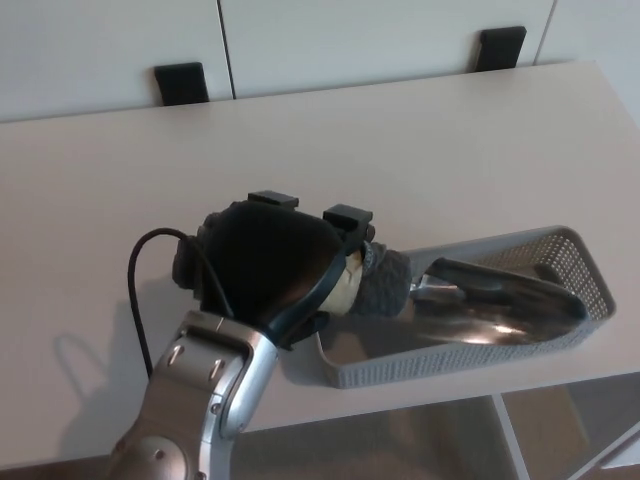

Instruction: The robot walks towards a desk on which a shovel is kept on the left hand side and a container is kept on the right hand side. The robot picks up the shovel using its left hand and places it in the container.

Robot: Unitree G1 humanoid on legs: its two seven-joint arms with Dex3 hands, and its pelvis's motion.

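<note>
The metal shovel [490,312] has its blade inside the grey mesh container [578,262] near the desk's [420,150] right front edge. The left hand [275,272] is closed around its grey handle, above the container's left end.

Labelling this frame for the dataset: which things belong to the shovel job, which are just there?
Job:
- shovel, blade inside the basket
- basket, at the desk's right front edge
- left hand, shut on the shovel's handle
- desk

Just there:
- two black brackets behind the desk
- white cabinet doors
</note>
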